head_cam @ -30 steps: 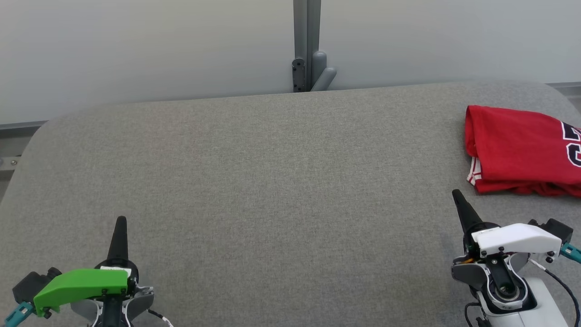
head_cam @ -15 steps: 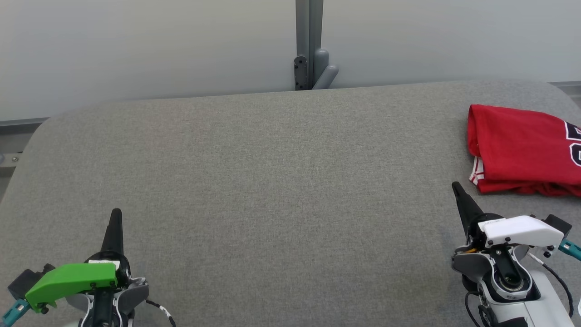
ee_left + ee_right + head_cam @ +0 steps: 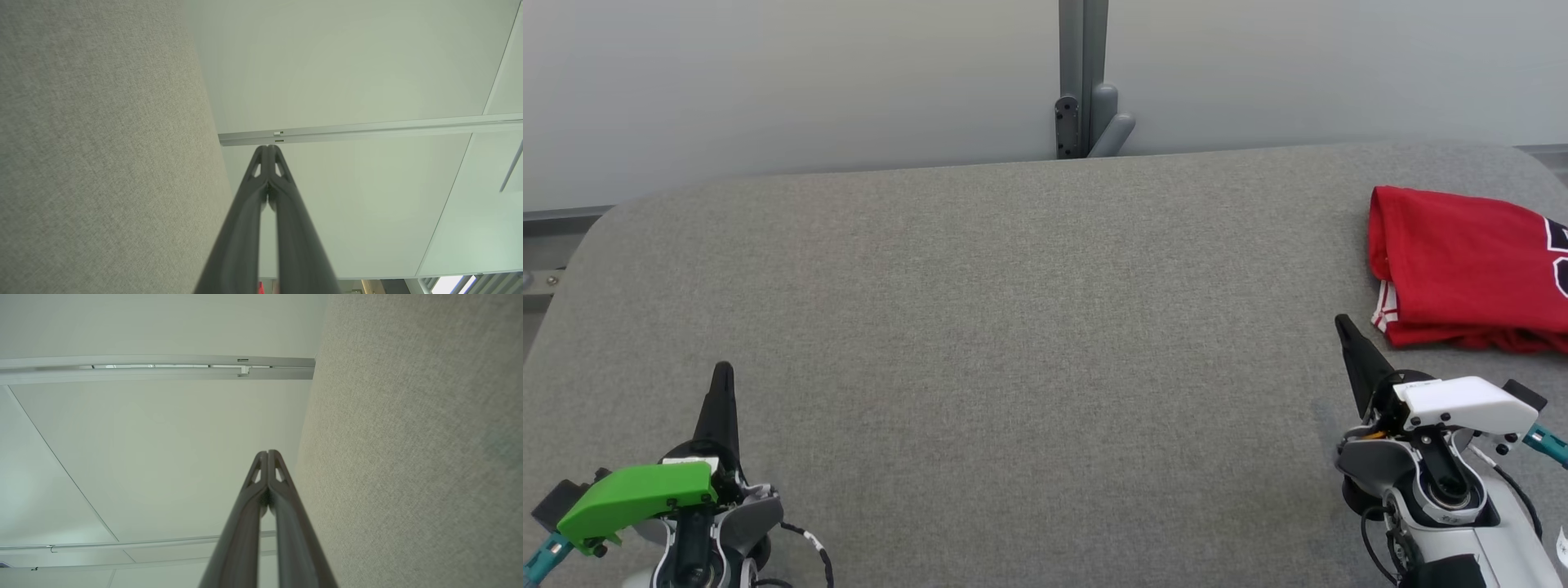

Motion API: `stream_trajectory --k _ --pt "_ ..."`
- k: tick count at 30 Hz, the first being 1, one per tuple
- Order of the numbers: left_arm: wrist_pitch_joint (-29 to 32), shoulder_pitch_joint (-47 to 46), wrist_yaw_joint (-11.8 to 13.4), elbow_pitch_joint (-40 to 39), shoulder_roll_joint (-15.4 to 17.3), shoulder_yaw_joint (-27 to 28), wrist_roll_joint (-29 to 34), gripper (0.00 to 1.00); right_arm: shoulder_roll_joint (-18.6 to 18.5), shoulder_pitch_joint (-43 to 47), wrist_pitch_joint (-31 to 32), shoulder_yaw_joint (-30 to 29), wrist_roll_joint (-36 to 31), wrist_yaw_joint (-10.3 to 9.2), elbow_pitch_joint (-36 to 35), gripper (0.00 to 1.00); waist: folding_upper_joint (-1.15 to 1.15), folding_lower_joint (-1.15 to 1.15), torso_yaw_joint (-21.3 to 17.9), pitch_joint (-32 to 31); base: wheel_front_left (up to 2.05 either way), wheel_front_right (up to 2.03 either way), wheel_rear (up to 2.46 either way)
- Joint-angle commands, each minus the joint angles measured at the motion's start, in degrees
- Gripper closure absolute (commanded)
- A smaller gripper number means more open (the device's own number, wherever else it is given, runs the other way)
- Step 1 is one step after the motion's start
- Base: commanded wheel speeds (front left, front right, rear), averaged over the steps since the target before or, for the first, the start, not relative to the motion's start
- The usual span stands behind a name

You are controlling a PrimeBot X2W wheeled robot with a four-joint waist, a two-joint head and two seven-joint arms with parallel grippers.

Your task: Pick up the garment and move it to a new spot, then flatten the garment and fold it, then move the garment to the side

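Note:
The garment [image 3: 1462, 269] is a red jersey with dark and white lettering, folded into a neat block at the far right of the grey table [image 3: 1013, 310], partly cut off by the picture's edge. My right gripper [image 3: 1342, 324] is shut and empty, its tip just below and left of the garment's near corner, not touching it. At the lower left my left gripper [image 3: 722, 369] is shut and empty, far from the garment. In the wrist views the left gripper [image 3: 268, 148] and the right gripper [image 3: 268, 452] both show their tips pressed together with nothing between them.
A pale wall runs behind the table, with a grey post and bracket [image 3: 1086, 106] at the middle of the far edge. The table's rounded corners fall away at the far left and far right.
Both grippers sit slightly higher in the picture and the left one a little further left. The whole scene has shifted a little, so the camera has moved. The garment has not been touched.

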Motion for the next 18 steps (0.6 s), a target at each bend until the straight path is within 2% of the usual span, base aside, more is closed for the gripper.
stream_trajectory --k 1,8,18 --pt "0.42 -1.27 -0.35 0.11 0.20 0.30 -0.94 1.00 -0.05 -1.02 0.35 -0.25 1.27 0.02 0.28 1.00 0.00 0.00 0.03 0.03 0.00 0.00 0.00" --pt "1.03 -1.90 -0.68 0.58 0.13 0.90 -3.33 1.00 0.01 -1.77 1.17 -0.67 3.66 0.02 1.02 1.00 0.00 0.00 0.18 0.20 0.00 0.00 0.00" --pt "1.01 -1.84 -0.64 0.54 0.03 0.99 -2.92 1.00 0.10 -1.67 1.16 -0.79 3.30 0.02 0.95 1.00 0.00 0.00 0.18 0.20 0.00 0.00 0.00"
